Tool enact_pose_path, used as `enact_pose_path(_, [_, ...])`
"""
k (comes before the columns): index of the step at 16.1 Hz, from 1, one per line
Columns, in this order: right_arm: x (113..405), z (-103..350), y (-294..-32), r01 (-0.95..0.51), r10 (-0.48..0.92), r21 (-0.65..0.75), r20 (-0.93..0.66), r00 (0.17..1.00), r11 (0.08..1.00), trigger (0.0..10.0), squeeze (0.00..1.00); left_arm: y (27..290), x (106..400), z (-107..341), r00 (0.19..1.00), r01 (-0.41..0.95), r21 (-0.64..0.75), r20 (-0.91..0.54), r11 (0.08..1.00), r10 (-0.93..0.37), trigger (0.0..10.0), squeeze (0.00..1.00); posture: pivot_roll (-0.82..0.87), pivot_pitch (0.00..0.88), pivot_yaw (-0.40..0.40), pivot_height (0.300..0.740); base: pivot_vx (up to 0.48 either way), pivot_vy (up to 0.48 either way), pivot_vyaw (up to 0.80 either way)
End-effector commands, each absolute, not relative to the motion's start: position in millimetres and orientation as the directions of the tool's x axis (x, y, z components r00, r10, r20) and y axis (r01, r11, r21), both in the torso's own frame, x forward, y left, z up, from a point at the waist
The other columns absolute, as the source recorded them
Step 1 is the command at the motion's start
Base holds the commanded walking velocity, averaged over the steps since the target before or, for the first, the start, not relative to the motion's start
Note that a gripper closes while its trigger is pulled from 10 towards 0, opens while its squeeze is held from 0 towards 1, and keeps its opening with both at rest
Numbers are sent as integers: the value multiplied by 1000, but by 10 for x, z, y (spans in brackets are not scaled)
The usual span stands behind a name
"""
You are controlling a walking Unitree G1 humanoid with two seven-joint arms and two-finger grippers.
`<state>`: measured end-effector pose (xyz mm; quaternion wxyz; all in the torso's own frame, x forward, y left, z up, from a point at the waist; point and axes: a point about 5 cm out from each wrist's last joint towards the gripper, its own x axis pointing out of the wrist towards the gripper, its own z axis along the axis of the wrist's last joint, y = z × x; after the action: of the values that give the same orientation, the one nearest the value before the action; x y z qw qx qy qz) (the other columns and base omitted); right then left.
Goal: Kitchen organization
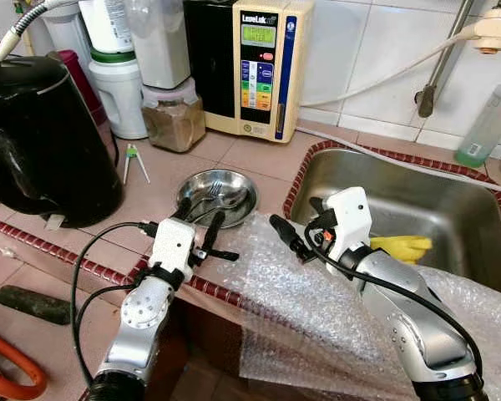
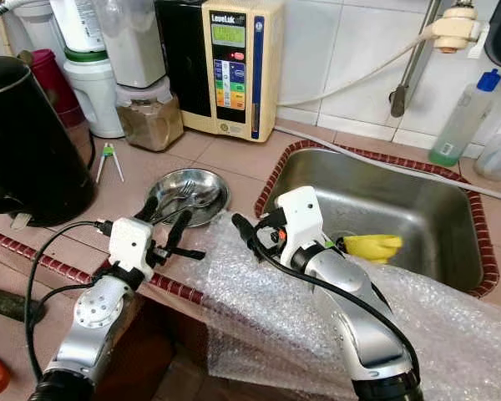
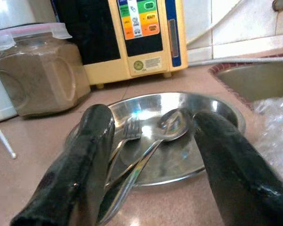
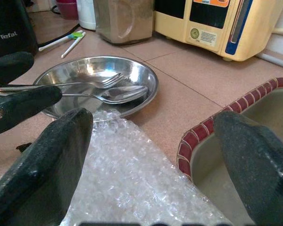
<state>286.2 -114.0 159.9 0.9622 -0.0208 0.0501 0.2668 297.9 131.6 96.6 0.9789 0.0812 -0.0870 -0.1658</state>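
Left gripper stands at the near rim of the steel dish, its two black fingers spread wide and holding nothing; the fork and spoon lie in the dish with their handles running out over the near rim towards that gripper, between its fingers in the left wrist view. Their long axis runs roughly along the gripper's line of approach (heads away, handles near), so a closing of the fingers across the handles appears the natural next move; this is a judgement only. To the far left on the tiled counter stands a black kettle, with a pair of small green-tipped tongs between it and the dish, and a lidded jar of brown powder and a cream water unit behind. Further right, a sheet of bubble wrap drapes over the counter edge just beside the dish. Right gripper hovers above that wrap near the sink's left rim, fingers likewise wide apart and empty, pointed towards the dish. A yellow item lies in the sink. The left gripper is the nearer to the cutlery.
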Motion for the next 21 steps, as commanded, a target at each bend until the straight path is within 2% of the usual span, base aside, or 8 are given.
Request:
enact_pose_path(1, [2856, 1664, -1129, -523, 519, -36, -88, 850, 851, 10000, 1000, 1292, 3008, 969, 926, 327, 185, 131, 927, -353, 0, 0, -61, 0, 19, 740, 0, 0, 0])
enact_pose_path(9, [2865, 1657, -1132, -511, 505, -52, -90, 858, 858, 10000, 1000, 1195, 3075, 1030, 914, 363, 139, 139, 922, -381, 0, 0, -63, 0, 26, 740, 0, 0, 0])
enact_pose_path(12, [2866, 1654, -1129, -509, 504, -55, -90, 859, 859, 10000, 1000, 1213, 3102, 1135, 916, 331, 150, 187, 932, -355, 0, 0, -64, 0, 30, 740, 0, 0, 0])
enact_pose_path(13, [2861, 1644, -1131, -508, 502, -57, -93, 860, 859, 10000, 1000, 1351, 3122, 1164, 940, 241, 163, 205, 957, -272, 10000, 0, -62, 0, 30, 740, 0, 0, 0])
enact_pose_path(14, [2860, 1641, -1131, -508, 502, -57, -94, 860, 860, 10000, 1000, 1439, 3129, 1179, 951, 191, 153, 214, 970, -221, 10000, 255, -60, 0, 31, 740, 0, 0, 0])
enact_pose_path(15, [2861, 1636, -1131, -508, 502, -57, -94, 860, 860, 10000, 1000, 1503, 3134, 1188, 959, 154, 138, 218, 978, -182, 10000, 1000, -57, 0, 29, 740, 0, 0, 0])
enact_pose_path(18, [2864, 1621, -1123, -511, 505, -58, -97, 858, 857, 10000, 1000, 1631, 3152, 1191, 977, 72, 65, 198, 995, -83, 10000, 1000, -51, 0, 26, 740, 0, 0, 0])
enact_pose_path(21, [2864, 1613, -1112, -515, 508, -64, -100, 856, 855, 10000, 1000, 1649, 3146, 1216, 988, 60, -71, 144, 996, -49, 10000, 1000, -47, 0, 26, 740, 0, 0, 0])
